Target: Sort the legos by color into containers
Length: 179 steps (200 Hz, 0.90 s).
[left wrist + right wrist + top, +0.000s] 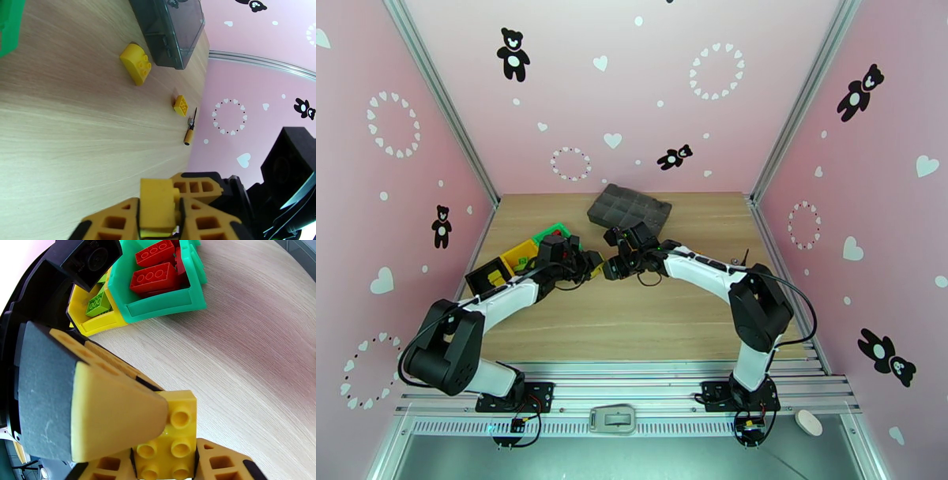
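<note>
Item: held yellow brick [157,197], five studs showing in the right wrist view. It was raised above the table [79,118] at mid-width, where both arms met.

Left gripper [158,211]: jaws narrow, clamped on the held yellow brick from both sides.

Right gripper [164,463]: fingers flanked the same brick, pads close against its sides. Whether they pressed it or stood just clear could not be told. One left finger lay across the brick's upper corner.

Green bin [166,307]: on the table to the left of the grippers, holding red bricks [152,275].

Yellow bin [98,325]: touching the green bin, with a light-green brick [98,303] inside.

Black bin [478,278]: nearest the left edge in the top view, next to the yellow bin, with yellow pieces inside.

Loose stock: rounded yellow brick [136,63], lying just beside the grey tray [170,27]. Small yellow brick [181,105], farther right, near a screwdriver [190,130]. Both were well apart from the grippers.
</note>
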Tool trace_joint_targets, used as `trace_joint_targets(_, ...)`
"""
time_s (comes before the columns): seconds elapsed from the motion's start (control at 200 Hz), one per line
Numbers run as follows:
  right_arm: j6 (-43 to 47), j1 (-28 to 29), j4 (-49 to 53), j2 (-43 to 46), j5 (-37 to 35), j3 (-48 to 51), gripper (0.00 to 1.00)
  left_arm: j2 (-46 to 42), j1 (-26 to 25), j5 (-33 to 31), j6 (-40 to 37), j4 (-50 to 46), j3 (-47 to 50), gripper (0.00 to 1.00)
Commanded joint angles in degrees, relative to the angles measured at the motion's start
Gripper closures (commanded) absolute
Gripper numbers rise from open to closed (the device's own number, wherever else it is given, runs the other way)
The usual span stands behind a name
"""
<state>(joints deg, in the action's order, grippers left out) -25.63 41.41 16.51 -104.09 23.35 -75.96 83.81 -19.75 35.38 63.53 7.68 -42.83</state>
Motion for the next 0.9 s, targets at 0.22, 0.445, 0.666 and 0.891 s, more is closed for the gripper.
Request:
trace_joint_targets(0.22,0.41,-2.14,-1.32,9.86,-3.97,2.81,0.26,-11.15,11.77,-2.64,-6.39,-14.96,2.93,0.90)
trace_joint_targets(0.445,0.20,-4.44,-1.07,12.88,-5.05,6.27,0.25,-25.71,25.09,-17.05,-14.53,-34.50,1.74,0.89)
trace_joint_targets(0.666,0.06,-6.74,-1.23,13.57,-5.36,9.27,0.25,-32.05,37.24,-27.66,-17.95,-43.14,0.99,0.90)
trace_joint_targets(0.891,-0.76,-10.01,1.56,14.00,-10.03,10.80,0.26,-31.39,43.32,-31.90,-19.31,-43.09,1.52,0.88)
